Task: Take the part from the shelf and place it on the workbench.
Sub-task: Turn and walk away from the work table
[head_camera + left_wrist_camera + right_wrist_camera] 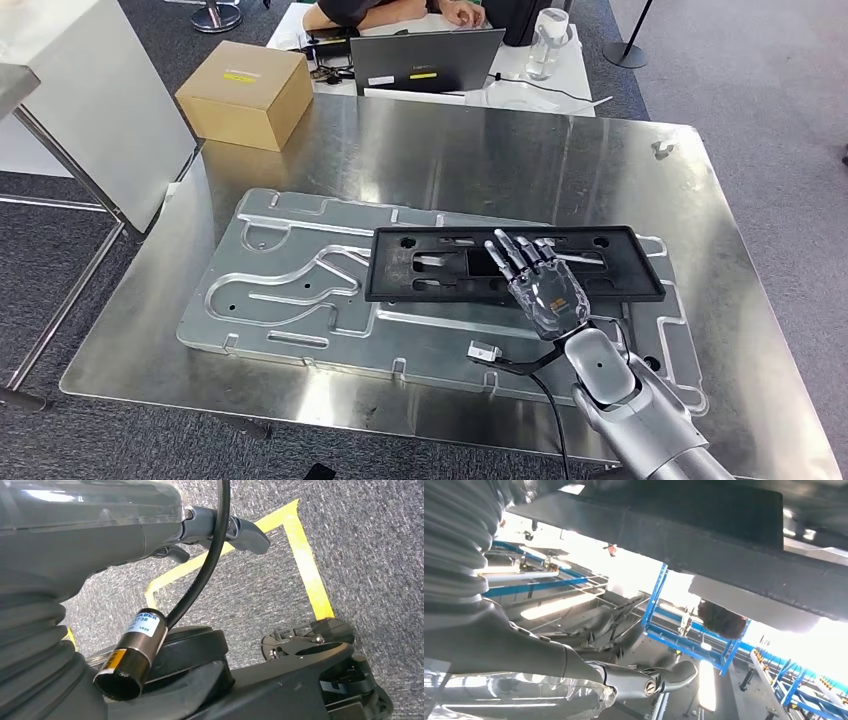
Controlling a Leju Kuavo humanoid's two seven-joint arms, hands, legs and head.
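The part is a flat black rectangular frame (440,262) with cut-outs. It lies on a large grooved aluminium plate (290,290) on the steel workbench (450,160). My right hand (540,285) is stretched out flat over the frame's near right portion, fingers apart and pointing away from me. In the right wrist view the frame's dark edge (674,530) is separated by a gap from my right hand (644,680), which grips nothing. My left hand (210,530) hangs over the carpet and holds nothing.
A cardboard box (245,92) sits at the bench's far left corner. Beyond the bench stand a laptop (425,60), a clear bottle (548,42) and a seated person (400,12). A white panel (90,100) stands at the left. Yellow floor tape (305,565) lies below my left hand.
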